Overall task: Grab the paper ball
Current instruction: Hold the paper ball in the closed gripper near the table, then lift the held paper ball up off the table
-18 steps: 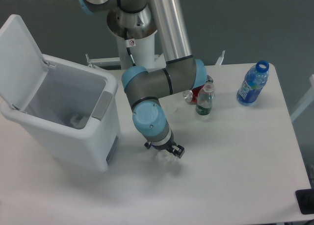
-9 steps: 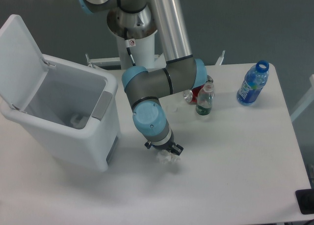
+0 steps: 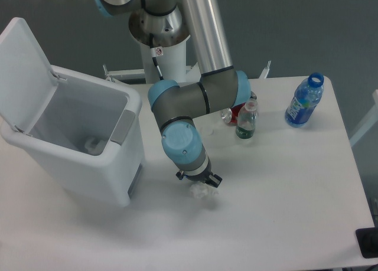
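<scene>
Open white bin (image 3: 77, 141) at left; green bottle (image 3: 246, 121), red can (image 3: 236, 113) and blue bottle (image 3: 304, 101) on white table (image 3: 295, 188).

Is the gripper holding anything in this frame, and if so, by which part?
It cannot be told. The gripper sits right over the paper ball on the table, hiding its fingertips.

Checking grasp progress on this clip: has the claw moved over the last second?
Yes, slightly. Against the white bin, the claw has shifted a little right and down, and sits right over the paper ball.
</scene>
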Tool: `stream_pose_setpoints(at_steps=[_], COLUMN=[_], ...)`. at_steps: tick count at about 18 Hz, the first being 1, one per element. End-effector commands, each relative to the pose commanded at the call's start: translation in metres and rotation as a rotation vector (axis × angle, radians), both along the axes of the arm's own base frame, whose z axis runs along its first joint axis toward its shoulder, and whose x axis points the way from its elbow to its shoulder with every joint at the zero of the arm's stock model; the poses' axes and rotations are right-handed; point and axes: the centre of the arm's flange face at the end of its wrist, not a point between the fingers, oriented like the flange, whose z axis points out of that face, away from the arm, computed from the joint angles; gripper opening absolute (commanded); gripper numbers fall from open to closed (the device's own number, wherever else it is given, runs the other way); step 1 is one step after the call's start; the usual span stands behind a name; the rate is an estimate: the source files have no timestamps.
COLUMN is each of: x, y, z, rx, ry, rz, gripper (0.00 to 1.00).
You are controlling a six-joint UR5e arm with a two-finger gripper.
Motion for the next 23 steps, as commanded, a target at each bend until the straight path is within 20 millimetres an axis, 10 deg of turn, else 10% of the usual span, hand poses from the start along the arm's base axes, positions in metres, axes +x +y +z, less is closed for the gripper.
stream_pose_setpoints(at_steps=[11, 23], x=[-0.013, -0.015], y=[-0.010, -0.074], z=[0.105, 0.200], rx=[0.241, 0.353], ry=[0.008, -0.079], rz=[0.034, -0.051], gripper=[0.00, 0.00])
